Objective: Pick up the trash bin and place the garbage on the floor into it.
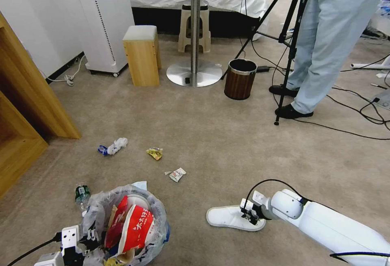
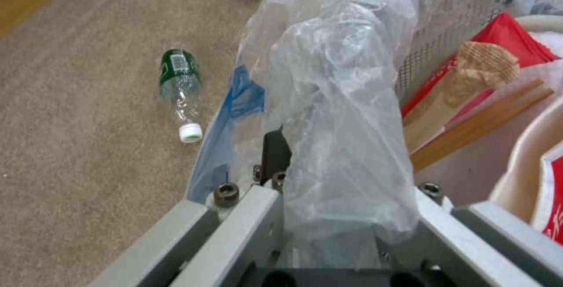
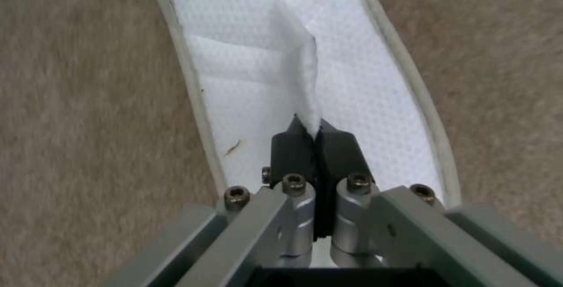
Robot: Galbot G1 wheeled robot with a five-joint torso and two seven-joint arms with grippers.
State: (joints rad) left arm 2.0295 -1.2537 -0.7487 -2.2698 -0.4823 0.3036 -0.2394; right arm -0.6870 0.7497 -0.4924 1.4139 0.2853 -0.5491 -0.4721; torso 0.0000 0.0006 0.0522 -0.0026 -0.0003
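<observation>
The trash bin (image 1: 130, 227), white mesh with a crinkly whitish bag, sits low at the near left and holds a red-white paper bowl (image 1: 137, 226) and wooden sticks (image 2: 481, 124). My left gripper (image 1: 77, 243) (image 2: 316, 155) is shut on its bag-covered rim. To the right, my right gripper (image 1: 250, 213) (image 3: 314, 139) is shut on a pinched fold of a white slipper (image 1: 227, 217) (image 3: 246, 71) lying on the floor (image 1: 227, 148). More garbage lies on the carpet: a plastic bottle (image 1: 82, 194) (image 2: 180, 89), a blue-white wad (image 1: 113, 146), a yellow wrapper (image 1: 155, 153) and a small white wrapper (image 1: 177, 174).
A dark brown bin with a metal rim (image 1: 240, 79) stands by the round table's pedestal (image 1: 194, 73). A wooden stool (image 1: 141, 55) is beside it and wooden furniture (image 1: 24, 107) is at the left. A person's legs, a tripod (image 1: 290, 55) and cables (image 1: 357, 107) occupy the far right.
</observation>
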